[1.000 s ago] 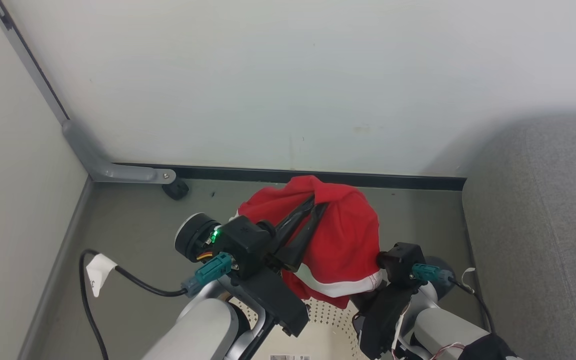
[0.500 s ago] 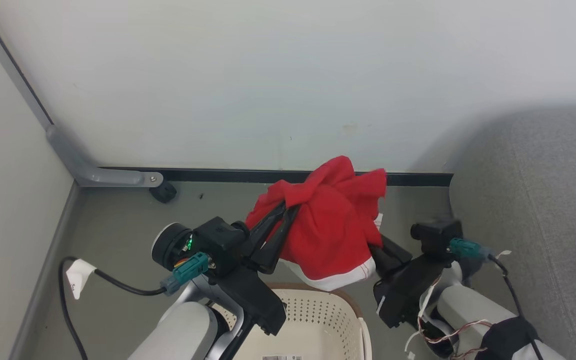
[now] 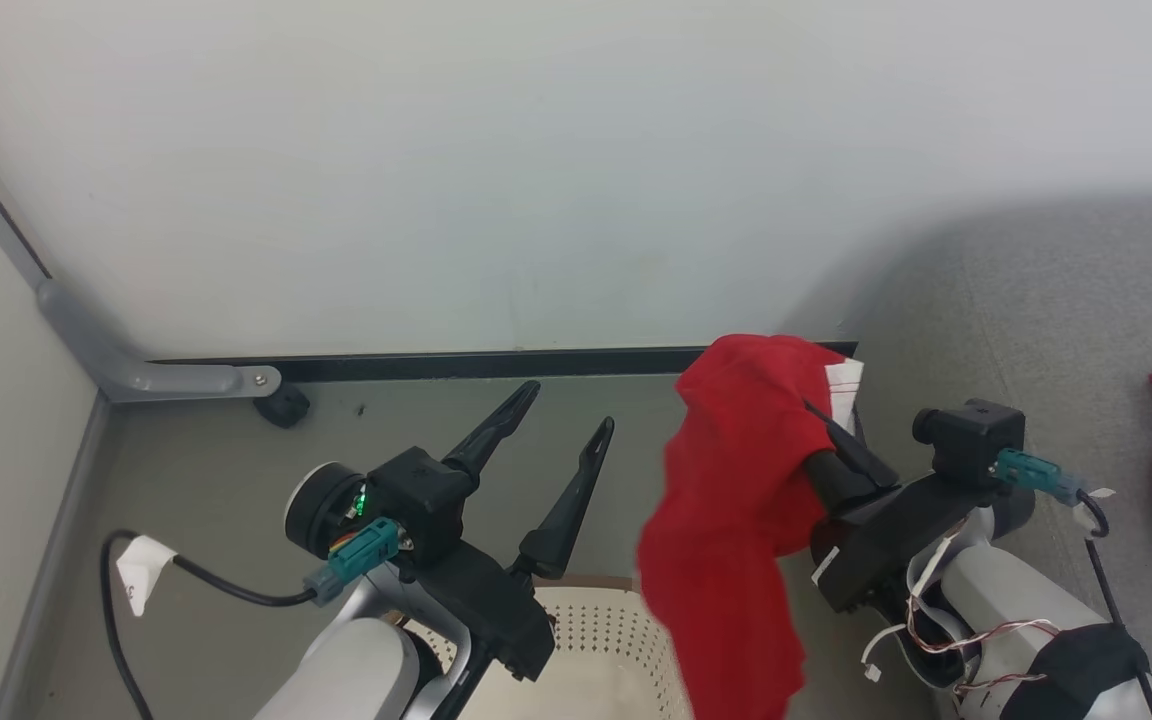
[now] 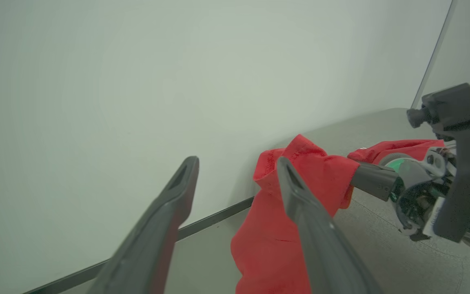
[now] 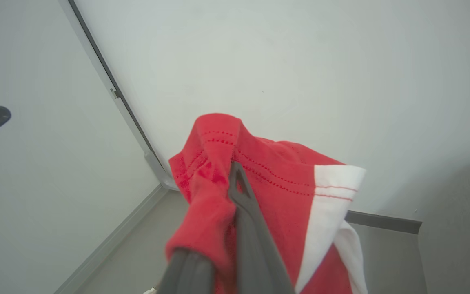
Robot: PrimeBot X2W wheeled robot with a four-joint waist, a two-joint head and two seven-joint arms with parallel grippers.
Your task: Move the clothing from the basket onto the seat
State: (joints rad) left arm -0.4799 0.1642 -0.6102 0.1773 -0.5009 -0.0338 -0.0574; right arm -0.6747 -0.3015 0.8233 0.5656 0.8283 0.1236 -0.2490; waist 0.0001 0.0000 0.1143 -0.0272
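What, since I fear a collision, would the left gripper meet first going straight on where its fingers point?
Probably the pale wall; the open left gripper aims past the clothing, which hangs to its right. Depth is unclear.

Left forearm (image 3: 356,670) and right forearm (image 3: 996,610): pale grey tubes, black wrist housings, a teal connector (image 3: 356,555) on each. Green LED (image 3: 361,497) lit on the left wrist; left gripper (image 3: 568,405) has long, dark, tapered fingers with slotted tips. Black cable (image 3: 236,590) with white tag (image 3: 141,585) on the left, loose red-white wires (image 3: 946,635) and black wrap (image 3: 1086,665) on the right.
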